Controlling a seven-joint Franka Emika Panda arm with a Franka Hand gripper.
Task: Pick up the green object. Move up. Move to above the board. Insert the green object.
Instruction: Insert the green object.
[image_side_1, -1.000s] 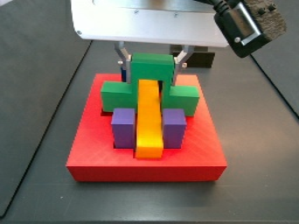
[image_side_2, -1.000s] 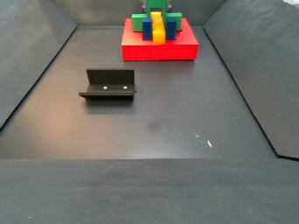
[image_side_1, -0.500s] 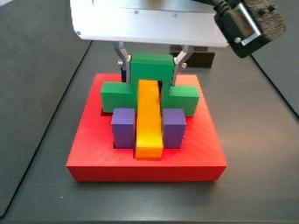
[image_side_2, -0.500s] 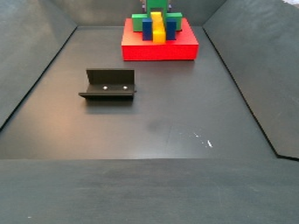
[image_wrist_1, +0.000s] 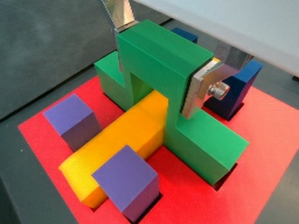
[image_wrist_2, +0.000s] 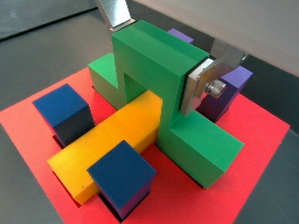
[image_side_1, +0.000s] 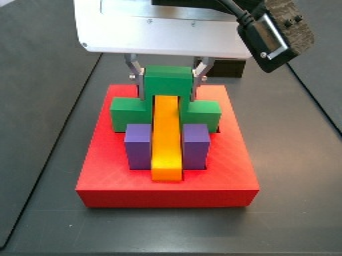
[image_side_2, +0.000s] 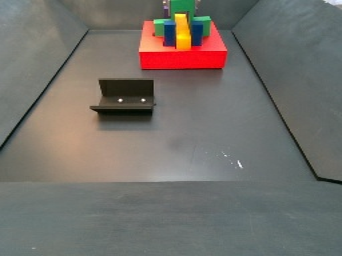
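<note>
The pincer (image_wrist_1: 160, 54) pinches the raised cube of the green object (image_wrist_1: 163, 92) between its 2 silver fingers (image_wrist_1: 204, 86), directly over the red board (image_wrist_1: 251, 188). In both wrist views the green object straddles the yellow bar (image_wrist_1: 119, 143) that runs out from beneath the pincer, its low wings appearing to reach down to the board on either side. A side view shows 2 purple blocks (image_side_1: 138, 146) flanking the bar, in front of the pincer. The insertion looks nearly complete. To finish it well, the press should go straight down with no tilt, so both wings sink evenly into their recesses. Whether they sit fully home cannot be told. The fixture (image_side_2: 124, 97) stands well apart, on the floor.
</note>
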